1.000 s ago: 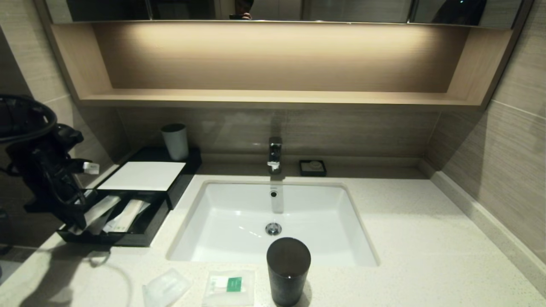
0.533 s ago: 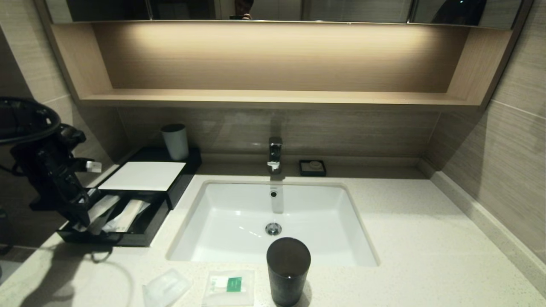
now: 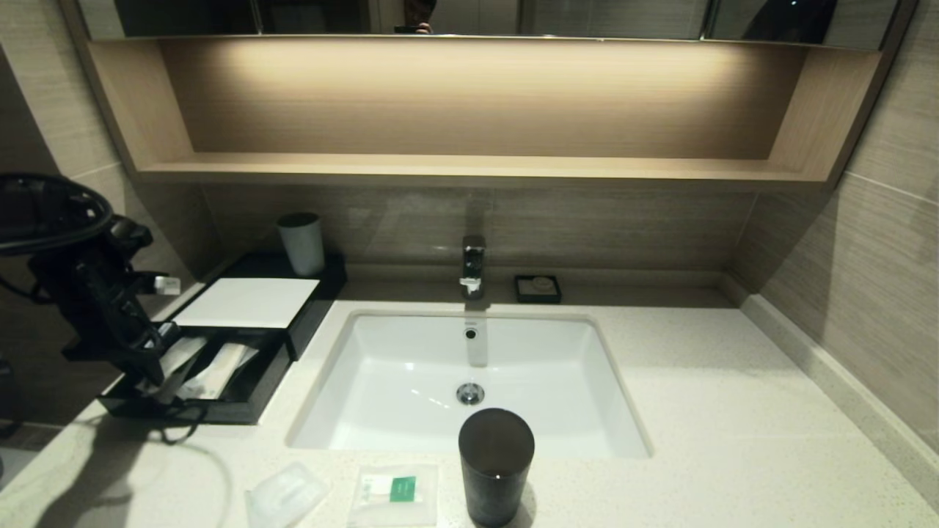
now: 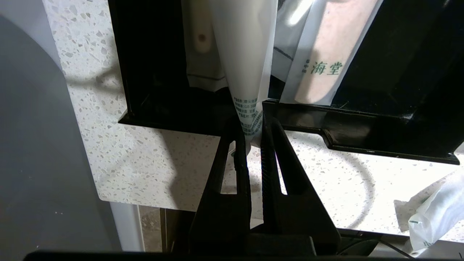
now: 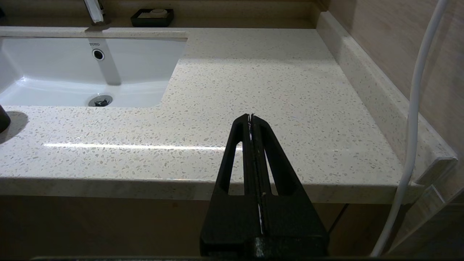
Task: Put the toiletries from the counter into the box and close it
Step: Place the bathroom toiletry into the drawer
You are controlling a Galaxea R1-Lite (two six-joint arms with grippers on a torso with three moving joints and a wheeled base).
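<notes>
- left gripper (image 4: 250,139) pinching toothbrush sleeve (image 4: 244,54) by its near tail; long axis straight ahead into open drawer (image 4: 362,127)
- right gripper (image 5: 251,119) parked, closed empty

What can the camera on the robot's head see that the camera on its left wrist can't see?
Only the head view shows the sink, the faucet, the dark cup, the white cup and the green-label sachet. Only the left wrist view shows the left gripper pinching the end of a toothbrush sleeve, and green printing on a packet beside it. Both show the black box with its drawer open and the speckled counter.
</notes>
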